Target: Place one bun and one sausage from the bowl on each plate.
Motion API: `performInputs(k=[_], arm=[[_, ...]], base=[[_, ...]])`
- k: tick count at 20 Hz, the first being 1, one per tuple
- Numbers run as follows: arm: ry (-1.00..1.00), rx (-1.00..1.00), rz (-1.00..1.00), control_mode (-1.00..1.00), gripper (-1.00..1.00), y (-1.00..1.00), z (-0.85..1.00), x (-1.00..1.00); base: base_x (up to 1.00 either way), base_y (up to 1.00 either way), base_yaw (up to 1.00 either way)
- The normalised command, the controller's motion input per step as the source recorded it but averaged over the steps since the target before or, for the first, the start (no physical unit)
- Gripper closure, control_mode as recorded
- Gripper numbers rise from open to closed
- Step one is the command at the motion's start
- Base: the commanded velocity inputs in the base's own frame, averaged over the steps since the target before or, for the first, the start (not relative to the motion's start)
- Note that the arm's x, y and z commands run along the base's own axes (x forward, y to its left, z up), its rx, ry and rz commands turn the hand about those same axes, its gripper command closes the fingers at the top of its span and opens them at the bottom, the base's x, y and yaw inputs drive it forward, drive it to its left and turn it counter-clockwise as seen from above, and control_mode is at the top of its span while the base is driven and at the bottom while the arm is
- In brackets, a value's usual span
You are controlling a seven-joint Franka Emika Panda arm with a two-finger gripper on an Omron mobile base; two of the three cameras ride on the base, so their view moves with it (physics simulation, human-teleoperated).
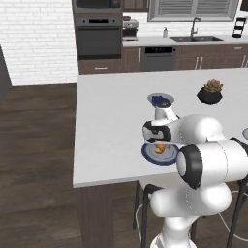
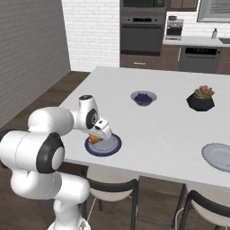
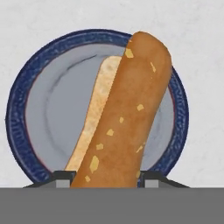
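Currently, we hold the bun (image 3: 124, 113) clamped in the hand (image 3: 107, 181) directly above the blue-rimmed plate (image 3: 17, 109) near the tabletop's (image 1: 106, 126) front edge, while the light grey plate (image 2: 218, 157) toward the right edge appears bare, so most placements remain.

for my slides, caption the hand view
Jaws closed on a bun above the blue-rimmed plate.

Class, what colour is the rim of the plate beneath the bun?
Dark blue, around a grey centre: the plate, seen best in the hand view.
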Motion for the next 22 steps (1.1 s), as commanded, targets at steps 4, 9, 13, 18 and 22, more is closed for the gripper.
performInputs(k=[4, 9, 13, 18, 22], arm=[[0.05, 0.00, 0.06, -1.00, 1.00, 0.07, -0.20, 0.00], [0.00, 0.00, 0.06, -1.00, 1.00, 0.05, -0.22, 0.00], [0.02, 0.00, 0.05, -1.00, 1.00, 0.06, -0.22, 0.00], [0.02, 0.00, 0.04, -1.00, 1.00, 0.02, -0.14, 0.14], [0.01, 0.00, 0.05, -1.00, -1.00, 0.00, -0.17, 0.04]], base=[[0.00, 0.00, 0.00], [0.00, 0.00, 0.00], [0.00, 0.00, 0.00], [0.00, 0.00, 0.00], [0.00, 0.00, 0.00]])
